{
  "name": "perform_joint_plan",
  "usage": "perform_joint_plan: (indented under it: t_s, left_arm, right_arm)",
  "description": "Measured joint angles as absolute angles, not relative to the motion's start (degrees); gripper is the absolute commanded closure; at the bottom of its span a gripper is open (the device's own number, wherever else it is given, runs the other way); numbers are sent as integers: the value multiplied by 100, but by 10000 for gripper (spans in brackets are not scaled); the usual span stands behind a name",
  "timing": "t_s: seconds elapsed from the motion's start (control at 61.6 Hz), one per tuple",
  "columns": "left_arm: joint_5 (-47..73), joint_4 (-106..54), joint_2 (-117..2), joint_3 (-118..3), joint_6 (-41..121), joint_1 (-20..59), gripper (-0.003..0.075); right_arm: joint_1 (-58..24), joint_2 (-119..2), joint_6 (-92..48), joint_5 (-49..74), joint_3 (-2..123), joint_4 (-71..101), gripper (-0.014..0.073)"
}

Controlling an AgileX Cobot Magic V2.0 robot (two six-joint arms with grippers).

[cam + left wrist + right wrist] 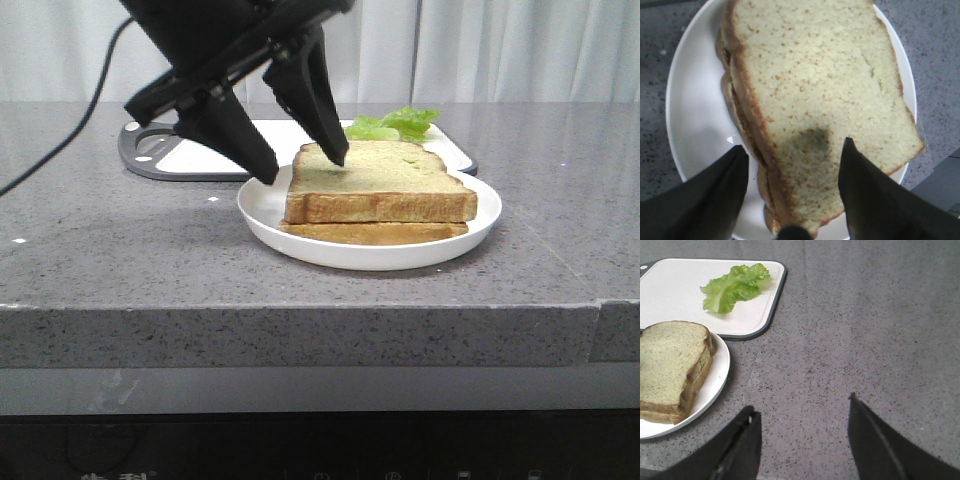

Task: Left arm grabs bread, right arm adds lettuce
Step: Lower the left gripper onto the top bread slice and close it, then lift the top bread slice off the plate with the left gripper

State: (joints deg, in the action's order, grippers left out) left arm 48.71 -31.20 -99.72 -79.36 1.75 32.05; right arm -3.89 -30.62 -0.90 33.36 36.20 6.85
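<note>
The left pincer (305, 172) is spread, its 2 fingers straddling the near-left edge of the bread (385, 178), one tip on the crumb, the other over the plate (270, 205). The bread lies on a thinner slice (375, 233) on that plate on the bench (100, 250). At 12 o'clock from the plate, the lettuce (735, 286) lies on a white board (670, 295). The right pincer (802, 440) hangs spread over bare bench, at 4 o'clock from the plate.
</note>
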Motion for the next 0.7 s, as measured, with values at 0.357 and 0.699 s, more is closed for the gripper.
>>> perform_joint_plan:
  t_s: [0.357, 0.699]
  left_arm:
    - [4819, -3194, -10114, -7948, 175, 3205, 605]
    - [4776, -3183, -10114, -7948, 175, 3205, 741]
  right_arm:
    - [-389, -3062, -90, 3349, 3620, 685, 176]
    - [-389, -3062, -90, 3374, 3620, 685, 176]
